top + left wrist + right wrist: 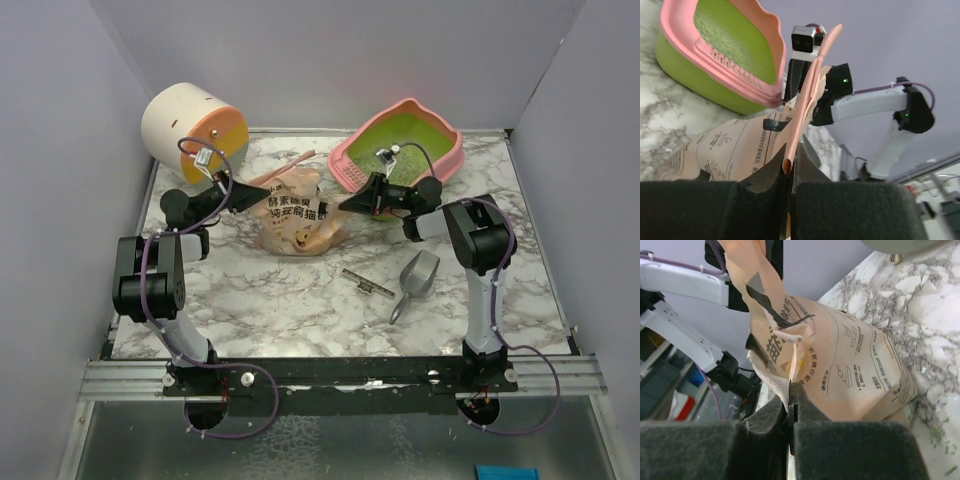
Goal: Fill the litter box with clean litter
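The pink litter box (440, 135) with its lime-green inside stands at the back right; it also shows in the left wrist view (735, 70). Greyish-green litter (395, 160) speckles its floor. A peach-pink litter bag (298, 215) lies on the table between both arms. My left gripper (250, 193) is shut on the bag's left top edge (805, 100). My right gripper (348, 204) is shut on the bag's right edge (840, 370); a few granules lie on the marble (940, 440).
A cream-and-orange cylinder (190, 125) lies at the back left. A grey metal scoop (415, 278) and a dark strip (367, 284) lie on the marble table (300, 310) in front of the right arm. White walls enclose the sides.
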### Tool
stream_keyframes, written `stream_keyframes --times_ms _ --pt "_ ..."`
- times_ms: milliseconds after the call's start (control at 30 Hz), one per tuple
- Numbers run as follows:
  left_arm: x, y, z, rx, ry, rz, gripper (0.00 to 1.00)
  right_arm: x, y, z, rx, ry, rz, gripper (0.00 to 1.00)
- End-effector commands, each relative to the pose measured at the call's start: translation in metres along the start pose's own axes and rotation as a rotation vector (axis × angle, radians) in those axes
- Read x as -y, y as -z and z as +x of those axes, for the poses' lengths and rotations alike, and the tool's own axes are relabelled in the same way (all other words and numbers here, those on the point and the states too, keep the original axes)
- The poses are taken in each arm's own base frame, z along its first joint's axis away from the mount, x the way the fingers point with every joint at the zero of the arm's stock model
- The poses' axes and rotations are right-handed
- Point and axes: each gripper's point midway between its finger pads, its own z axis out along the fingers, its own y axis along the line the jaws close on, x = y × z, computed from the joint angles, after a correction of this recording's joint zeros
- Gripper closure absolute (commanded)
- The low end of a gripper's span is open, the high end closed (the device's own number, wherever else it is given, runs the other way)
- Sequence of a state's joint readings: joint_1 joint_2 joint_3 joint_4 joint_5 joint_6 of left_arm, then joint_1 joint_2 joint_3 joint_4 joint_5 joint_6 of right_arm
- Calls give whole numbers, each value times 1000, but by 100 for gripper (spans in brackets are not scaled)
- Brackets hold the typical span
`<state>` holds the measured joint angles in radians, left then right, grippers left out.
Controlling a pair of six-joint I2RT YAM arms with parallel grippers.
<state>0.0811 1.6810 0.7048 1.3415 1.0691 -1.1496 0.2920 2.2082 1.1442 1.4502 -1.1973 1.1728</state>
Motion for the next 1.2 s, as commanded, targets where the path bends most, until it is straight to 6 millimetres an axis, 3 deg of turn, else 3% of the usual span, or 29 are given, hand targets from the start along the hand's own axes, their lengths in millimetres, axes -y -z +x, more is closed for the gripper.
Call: stream_keyframes --times_ms 0,133,200,267,367,533,733,867,1033,1100,1167 --pt "17 22 5 -122 252 61 100 -54 8 -26 108 199 -69 99" --pt "5 37 2 -134 267 -50 100 -49 14 -32 156 80 82 99" --pt "-23 43 14 -172 275 -227 100 -45 15 -34 156 20 148 99" --pt "-56 63 33 -331 201 -556 100 -49 14 -38 150 -40 171 99" --pt "-60 73 52 -464 207 -640 100 -53 11 -41 117 -100 168 99" --pt "-67 87 62 -568 121 -801 100 -24 13 -34 50 -180 344 99" --pt "-56 89 62 -678 18 -895 100 -15 11 -15 2 -236 384 99" --pt "-47 78 37 -644 -133 -976 97 -13 14 -5 -15 -240 415 99" --pt "-4 36 -6 -478 -420 -864 72 -12 15 -3 -24 -207 458 99" --pt "21 25 -21 -397 -566 -778 62 -12 16 -3 -27 -204 465 99" --pt "45 20 -32 -324 -706 -679 58 -12 16 -3 -31 -201 464 99"
